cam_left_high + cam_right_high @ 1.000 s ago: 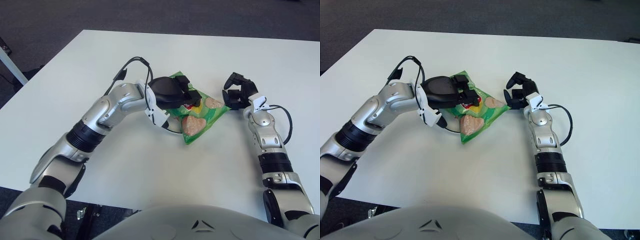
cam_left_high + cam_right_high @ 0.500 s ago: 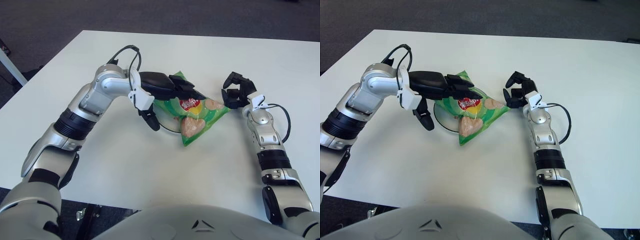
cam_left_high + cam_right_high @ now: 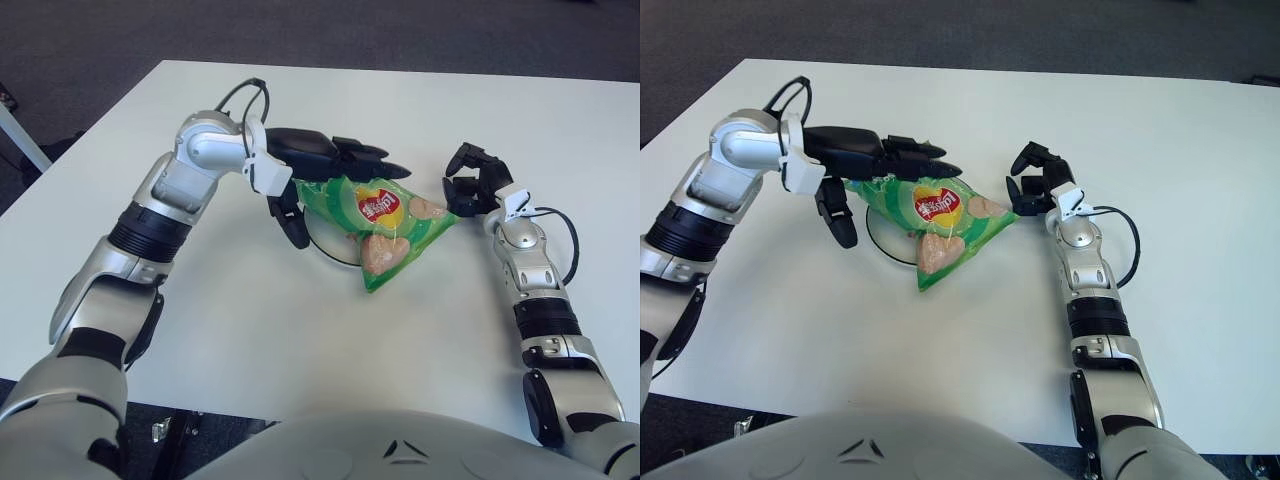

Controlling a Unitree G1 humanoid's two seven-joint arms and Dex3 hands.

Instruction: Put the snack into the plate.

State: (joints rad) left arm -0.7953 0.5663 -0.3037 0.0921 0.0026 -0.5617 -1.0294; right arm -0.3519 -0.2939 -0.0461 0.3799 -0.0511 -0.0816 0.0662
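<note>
The green snack bag (image 3: pixel 382 222) lies across a white plate (image 3: pixel 331 250), covering most of it, with its lower end on the table past the rim. My left hand (image 3: pixel 342 172) hovers over the bag's upper left edge. Its fingers (image 3: pixel 370 152) stretch flat toward the right, its thumb (image 3: pixel 296 228) hangs down beside the plate, and it is open and holds nothing. My right hand (image 3: pixel 470 185) shows just beyond the bag's right corner, fingers loosely curled with a gap and nothing held.
The white table (image 3: pixel 300 340) reaches to its front edge near my body. Dark floor lies beyond the far edge (image 3: pixel 400 68). A black cable (image 3: pixel 570 240) loops beside the right wrist.
My left hand has let go of the bag, flattened its fingers and drawn back up and to the left. The bag stays on the plate. The right hand has not moved.
</note>
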